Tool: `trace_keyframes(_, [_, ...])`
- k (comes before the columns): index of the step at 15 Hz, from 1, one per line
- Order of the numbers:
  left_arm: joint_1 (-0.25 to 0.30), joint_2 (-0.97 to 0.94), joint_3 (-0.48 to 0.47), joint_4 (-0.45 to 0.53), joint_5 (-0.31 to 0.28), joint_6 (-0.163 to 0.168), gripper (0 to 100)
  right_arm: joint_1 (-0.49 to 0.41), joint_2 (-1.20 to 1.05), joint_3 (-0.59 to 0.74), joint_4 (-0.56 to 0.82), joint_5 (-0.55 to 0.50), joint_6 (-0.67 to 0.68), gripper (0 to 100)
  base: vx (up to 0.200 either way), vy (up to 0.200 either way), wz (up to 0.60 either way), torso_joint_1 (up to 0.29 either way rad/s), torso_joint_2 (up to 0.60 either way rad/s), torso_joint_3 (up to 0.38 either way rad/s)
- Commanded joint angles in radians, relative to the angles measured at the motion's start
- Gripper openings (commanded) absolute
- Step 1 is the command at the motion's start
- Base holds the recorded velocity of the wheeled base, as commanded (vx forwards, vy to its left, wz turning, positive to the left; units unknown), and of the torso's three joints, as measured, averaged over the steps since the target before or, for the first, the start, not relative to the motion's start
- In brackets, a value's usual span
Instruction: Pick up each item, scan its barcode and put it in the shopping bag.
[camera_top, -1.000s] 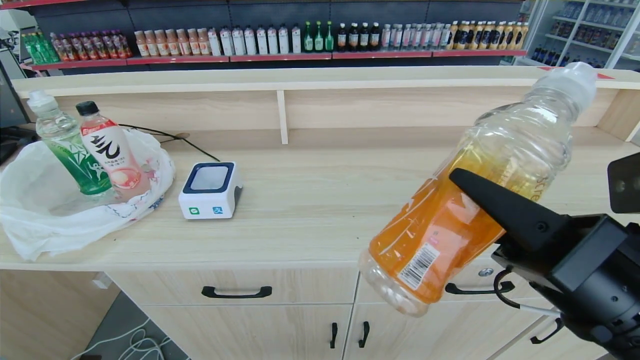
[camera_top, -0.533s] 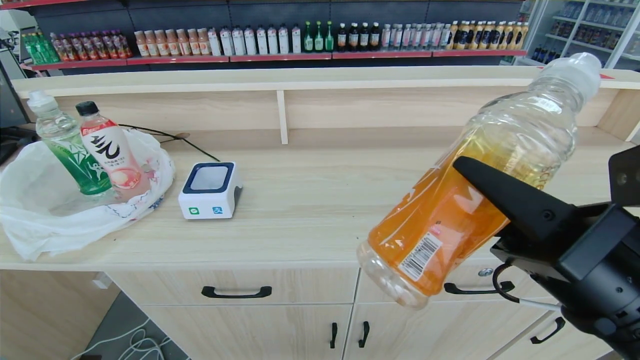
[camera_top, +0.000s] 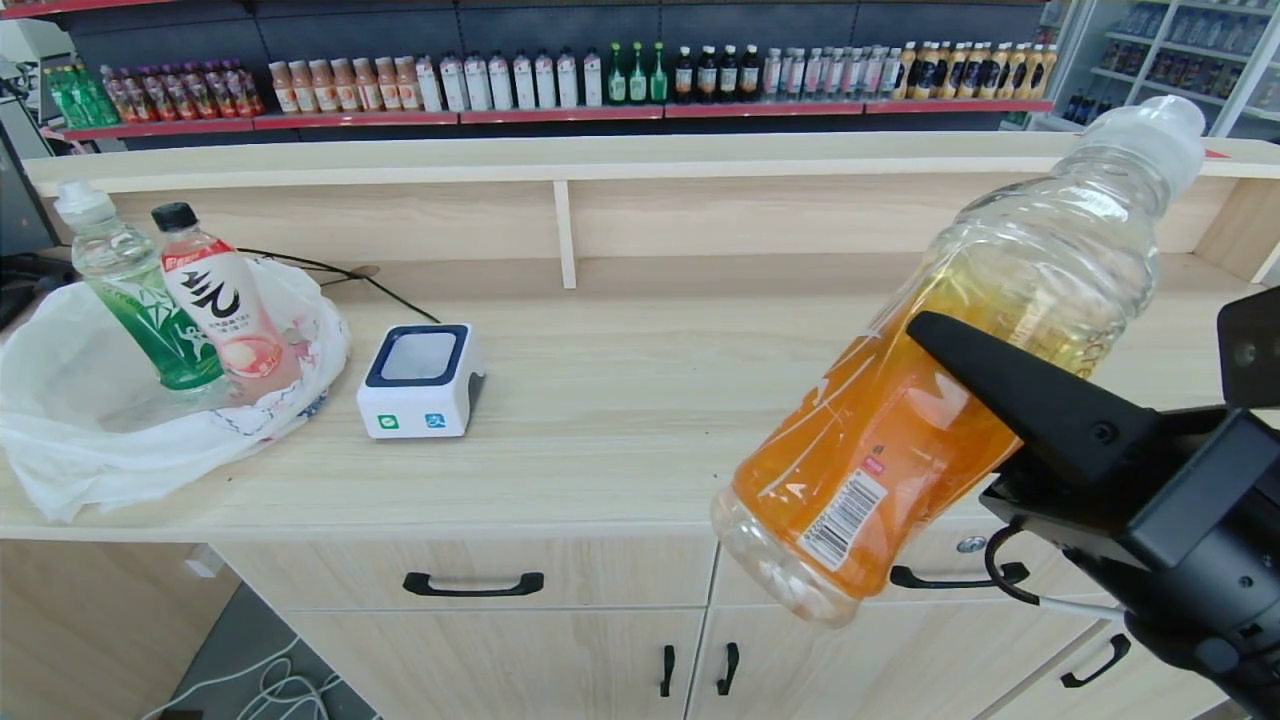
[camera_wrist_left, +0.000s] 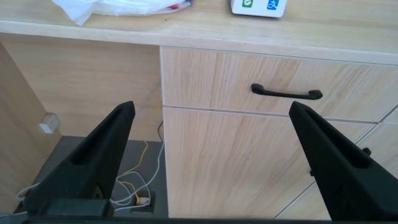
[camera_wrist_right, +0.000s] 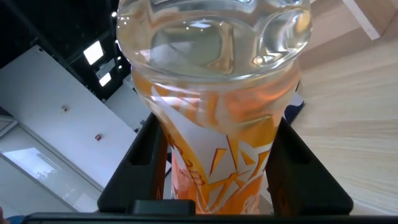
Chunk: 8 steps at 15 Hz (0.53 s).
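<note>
Over counter (camera_top: 620, 400), bottle (camera_top: 850, 450) in right claw (camera_wrist_right: 219, 149)

Wood counter (camera_top: 620, 440); drawers (camera_top: 470, 570) below; drink shelves (camera_top: 560, 116) behind

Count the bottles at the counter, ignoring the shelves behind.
3: a green-labelled bottle and a pink-labelled bottle in the shopping bag, an orange bottle in the right gripper.

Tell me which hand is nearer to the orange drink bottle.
Right. The right hand grips the orange drink bottle around its middle; the left hand is down before the drawer fronts, below the counter edge.
</note>
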Motion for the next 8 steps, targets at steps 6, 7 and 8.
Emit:
trace_keyframes(6, [0.0, 0.0, 0.001, 0.0, -0.001, -0.001, 100, 0.001, 0.009, -0.001, -0.001, 0.0, -0.041, 0, 0.0, 0.0, 0.0, 0.0, 0.0, 0.0])
trace_keyframes(7, [0.0, 0.0, 0.0, 0.0, 0.001, 0.0, 100, 0.001, 0.019, -0.004, -0.001, 0.003, -0.074, 0, 0.0, 0.0, 0.0, 0.0, 0.0, 0.0])
trace_keyframes(8, [0.0, 0.0, 0.0, 0.0, -0.001, -0.001, 100, 0.001, 0.02, -0.004, -0.001, 0.017, -0.101, 0, 0.0, 0.0, 0.0, 0.0, 0.0, 0.0])
